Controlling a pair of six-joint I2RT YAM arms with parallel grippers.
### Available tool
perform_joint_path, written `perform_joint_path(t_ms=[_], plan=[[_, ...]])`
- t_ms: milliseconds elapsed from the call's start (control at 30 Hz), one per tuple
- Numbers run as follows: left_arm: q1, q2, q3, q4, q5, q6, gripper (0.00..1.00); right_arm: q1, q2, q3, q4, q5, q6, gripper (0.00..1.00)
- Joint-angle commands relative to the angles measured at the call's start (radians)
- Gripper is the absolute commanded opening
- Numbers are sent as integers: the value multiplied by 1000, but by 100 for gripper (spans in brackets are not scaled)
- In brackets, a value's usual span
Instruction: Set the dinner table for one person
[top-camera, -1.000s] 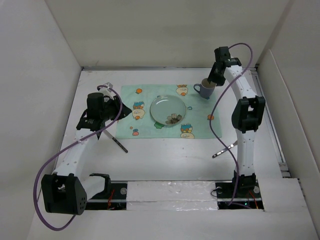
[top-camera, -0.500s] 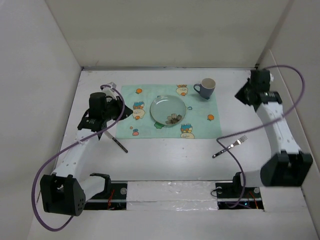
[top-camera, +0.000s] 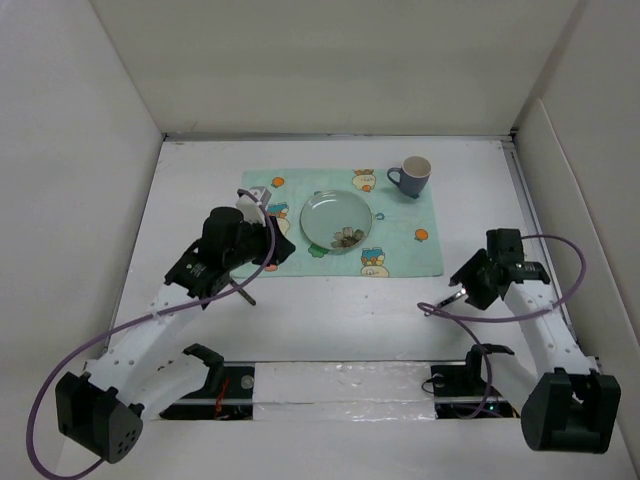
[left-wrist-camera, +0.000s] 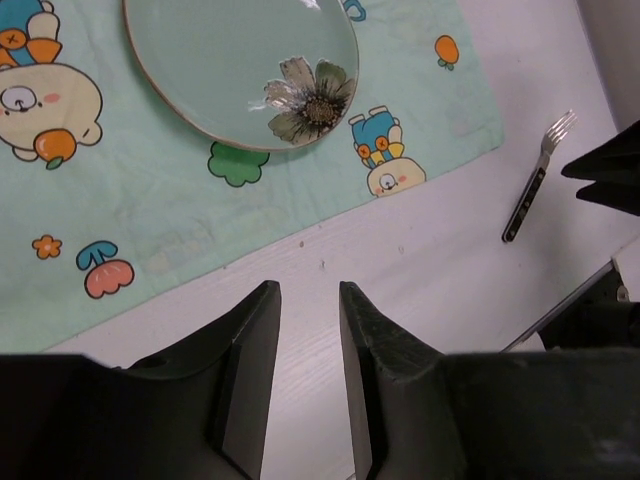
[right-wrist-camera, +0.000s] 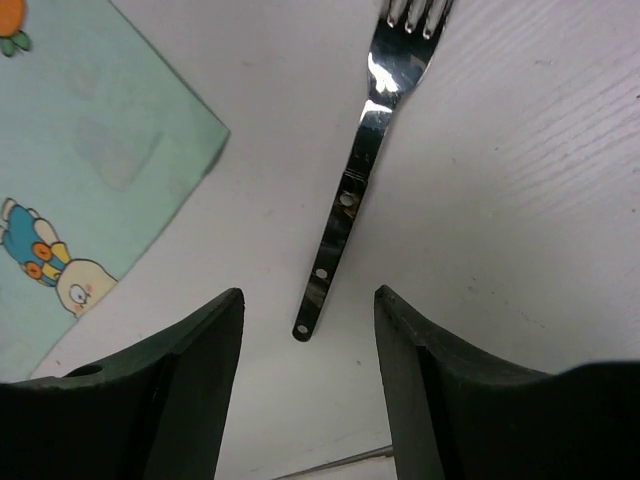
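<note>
Holding the left gripper (left-wrist-camera: 305, 290) low in the left wrist view, jaws slightly apart on nothing, over bare dinner table (left-wrist-camera: 400, 270) just below the cartoon-print placemat (left-wrist-camera: 150, 230) bearing the flower-printed plate (left-wrist-camera: 240, 70) at upper left. Hanging the right gripper (right-wrist-camera: 308, 295) with jaws wide apart and unclamped, framing the handle end of the fork (right-wrist-camera: 360, 180) lying flat right of the placemat's corner. Hiding most of that fork in the top view, with the mug (top-camera: 412, 176) standing at the placemat's upper right and a slim utensil (top-camera: 245, 295) poking out beneath the left arm.

no lettering, brand, number or sign can be read anywhere; the mint-green placemat (left-wrist-camera: 170, 215) carries only cartoon animals, fruit, flowers and greenery.
</note>
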Motion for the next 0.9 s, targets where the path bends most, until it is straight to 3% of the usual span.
perform_joint_path(t_ms=[0,367,667,700,767,800,833,867], plan=[[-13,-65,-54,27,-3,-4,28,-8,62,13,1,-31,23,60],[-26,-146,-80,17,-9,-18,28,1,317,90,47,40,18,50],[-26,-163,-96,83,-3,-42,27,73,507,122,46,91,72,34],[-26,-171,-99,84,-9,-38,27,98,544,142,46,106,79,22],[-26,-174,-103,83,-18,-33,27,107,573,152,32,118,92,18],[-26,-180,-105,75,-21,-30,27,107,581,171,24,135,95,12],[-26,-182,-109,72,-24,-25,27,121,584,181,18,150,111,0],[-37,-183,-109,70,-32,-24,27,132,575,190,-2,167,124,0]])
